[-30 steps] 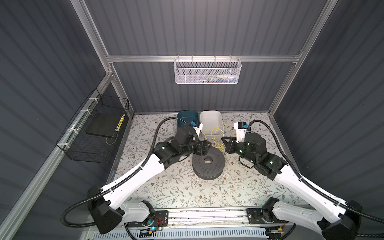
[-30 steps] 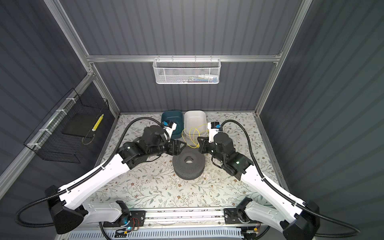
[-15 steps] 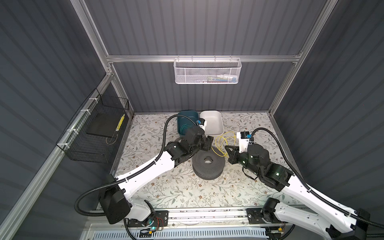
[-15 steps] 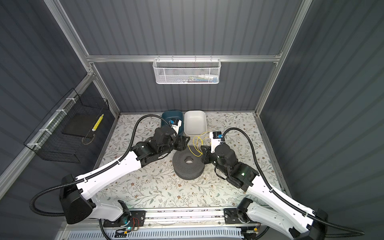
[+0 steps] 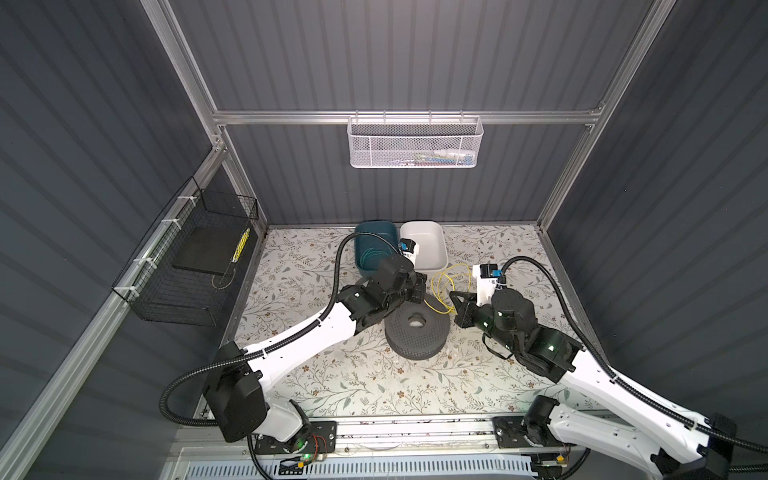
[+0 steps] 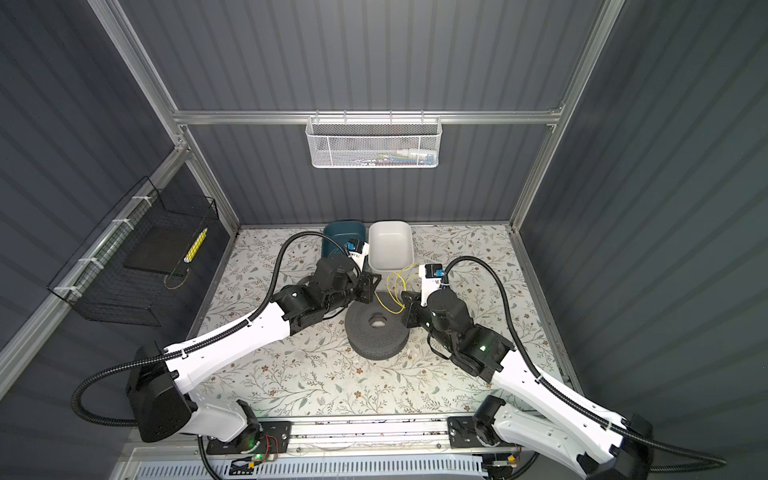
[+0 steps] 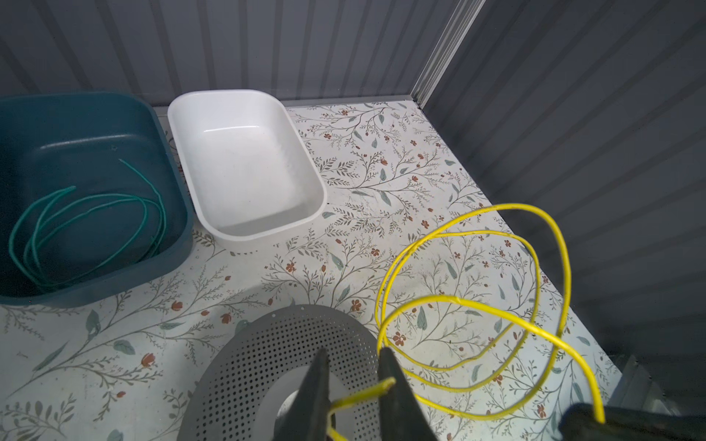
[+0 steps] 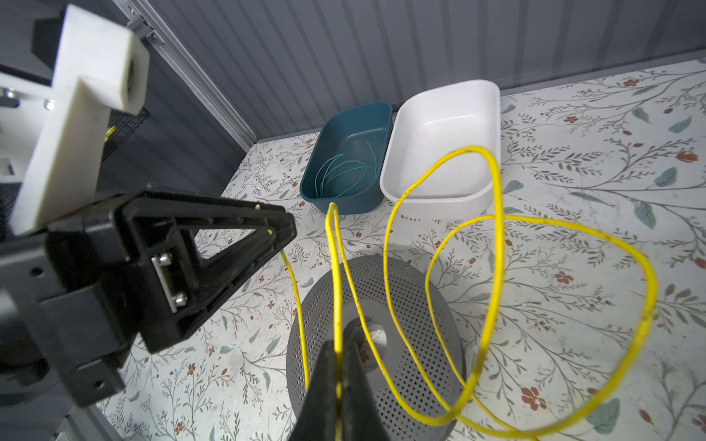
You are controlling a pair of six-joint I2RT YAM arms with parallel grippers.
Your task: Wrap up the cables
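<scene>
Fig.: R gripper is pinching yellow cable, jaws together on it, holding loops up by perforated grey disc. L gripper is straddling the free end, jaws narrowly apart, prob. to take it for winding. Teal cable is lying in teal bin, white bin adjacent. Springy loops are crowding both grippers.

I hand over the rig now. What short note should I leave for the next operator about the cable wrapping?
Left end effector: jaws apart, an end of the yellow cable between them, not clamped.
Right end effector: shut on the yellow cable farther along.
Yellow cable: loose loops beside and over the grey perforated reel, not wrapped.
Teal cable: coiled in the teal bin; seems done.
White bin: empty.
To do: grip the end, wrap the yellow cable, probably put it in the white bin.
</scene>
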